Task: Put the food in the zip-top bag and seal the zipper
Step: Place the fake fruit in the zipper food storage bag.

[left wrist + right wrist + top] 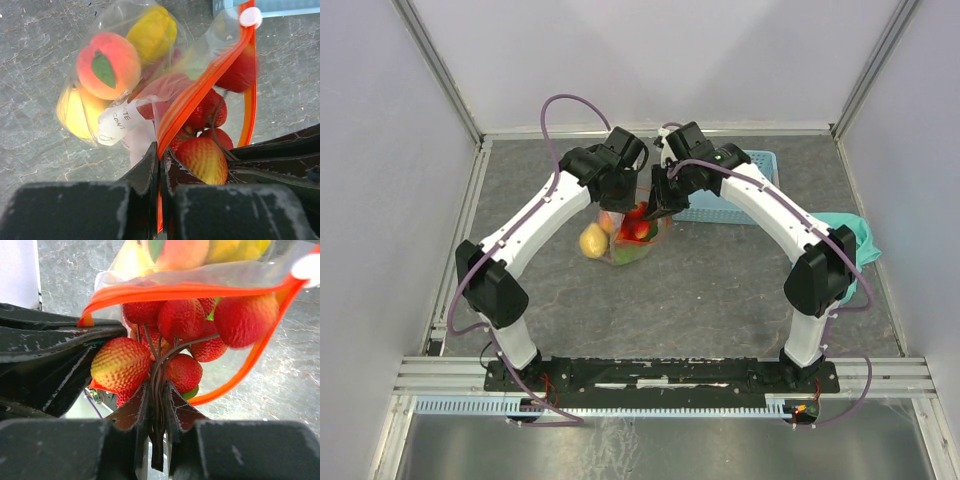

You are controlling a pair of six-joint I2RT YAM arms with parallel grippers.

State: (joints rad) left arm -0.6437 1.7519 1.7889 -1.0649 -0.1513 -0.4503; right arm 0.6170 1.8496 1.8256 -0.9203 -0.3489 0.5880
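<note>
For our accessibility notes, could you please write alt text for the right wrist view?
The right pincer grips the stems of a lychee bunch, holding it at the open mouth of the zip-top bag, whose red-orange zipper loops around the lychees. The left pincer pinches the zipper; a peach and lemon lie inside.

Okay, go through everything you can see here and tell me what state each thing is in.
bag: open
zipper: unsealed, slider at one end
left gripper: fingers shut on the zipper
right gripper: fingers shut on the lychees' stems
lychees: held in the bag's mouth
peach: inside the bag
lemon: inside the bag
cloth: crumpled
</note>
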